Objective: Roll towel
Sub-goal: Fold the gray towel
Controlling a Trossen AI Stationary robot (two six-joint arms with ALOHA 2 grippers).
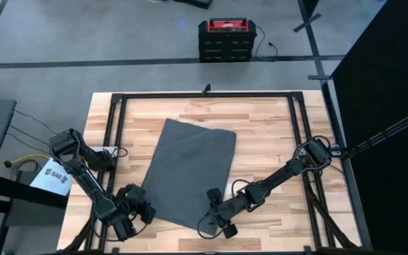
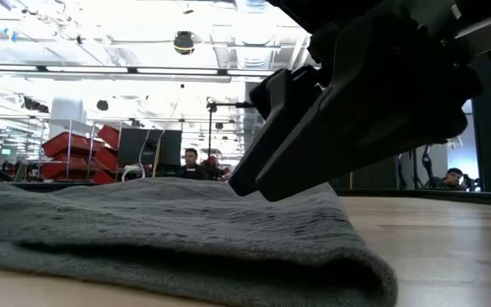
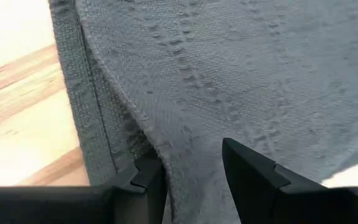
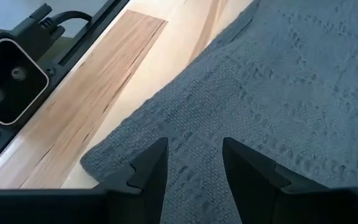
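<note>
- High view: towel [image 1: 190, 170] lies flat, skewed, centre of wooden table [image 1: 261, 127]. Left gripper [image 1: 142, 210] sits at towel's lower-left edge; right gripper [image 1: 214, 205] at its lower-right corner. Red-topped case [image 1: 225, 39] on floor, top centre.
- Low view: towel [image 2: 186, 230] fills lower left w/ a folded edge in front; a dark gripper [image 2: 262, 183] comes in from upper right, tip on the cloth. People in background, mid-frame.
- Left wrist view: left gripper [image 3: 191, 171] fingers parted, towel [image 3: 241, 74] fold between them, not clamped.
- Right wrist view: right gripper [image 4: 194, 162] fingers apart over towel [image 4: 278, 93] near its corner, gripping nothing.
</note>
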